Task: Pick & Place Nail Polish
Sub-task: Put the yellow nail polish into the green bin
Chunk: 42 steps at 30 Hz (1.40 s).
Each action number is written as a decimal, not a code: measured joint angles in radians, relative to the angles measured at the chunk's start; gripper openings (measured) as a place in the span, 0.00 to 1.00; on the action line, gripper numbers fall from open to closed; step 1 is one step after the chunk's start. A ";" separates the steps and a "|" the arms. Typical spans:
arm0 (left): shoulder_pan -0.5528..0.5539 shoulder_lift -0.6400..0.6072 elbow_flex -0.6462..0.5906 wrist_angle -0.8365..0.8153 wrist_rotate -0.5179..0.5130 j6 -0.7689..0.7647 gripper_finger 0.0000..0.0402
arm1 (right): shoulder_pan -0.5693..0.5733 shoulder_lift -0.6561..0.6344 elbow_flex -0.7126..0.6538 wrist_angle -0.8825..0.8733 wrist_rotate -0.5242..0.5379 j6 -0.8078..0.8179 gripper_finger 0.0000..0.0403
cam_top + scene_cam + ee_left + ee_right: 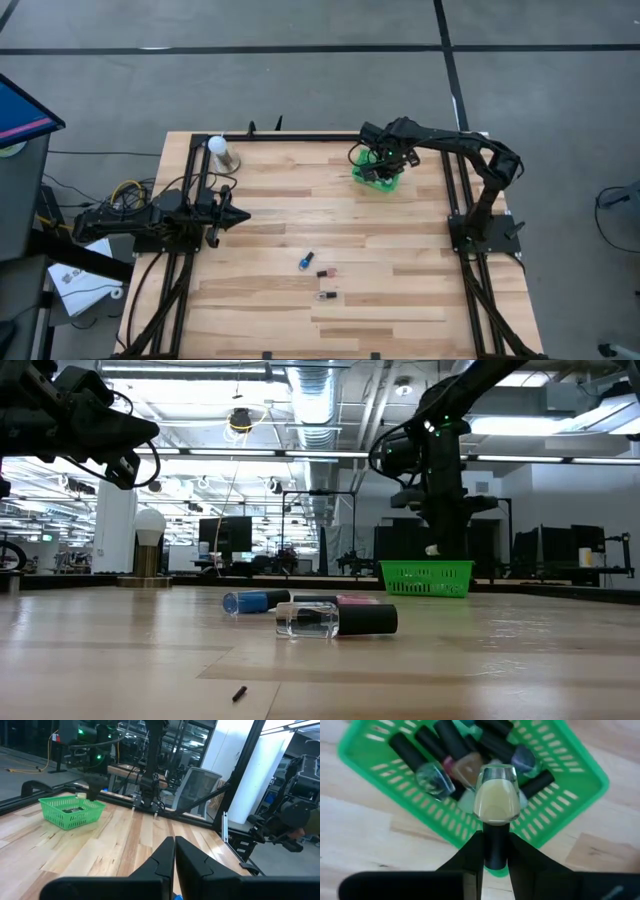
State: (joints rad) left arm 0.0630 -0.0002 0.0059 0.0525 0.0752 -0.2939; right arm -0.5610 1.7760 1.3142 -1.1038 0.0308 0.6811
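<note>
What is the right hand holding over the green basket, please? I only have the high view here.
Observer: A pale yellow nail polish bottle, gripped by its dark cap, in the right hand.
Operator: Is the green plastic basket empty?
Observer: No, several dark-capped bottles lie inside.
Operator: And the bottles left on the wooden table?
Observer: The low view shows a blue bottle, a pink one and a clear one, all lying down.

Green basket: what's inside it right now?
The green basket already holds several nail polish bottles lying jumbled, dark caps showing. The right gripper holds a pale yellow bottle by its cap above them, covering whatever lies beneath it.
</note>
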 joint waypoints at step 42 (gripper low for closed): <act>0.000 0.000 0.000 0.000 0.000 0.000 0.02 | 0.004 0.006 -0.041 0.014 0.080 0.561 0.18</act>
State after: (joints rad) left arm 0.0631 -0.0002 0.0059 0.0526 0.0750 -0.2938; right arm -0.5573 1.7819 1.2736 -1.0899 0.1112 1.2425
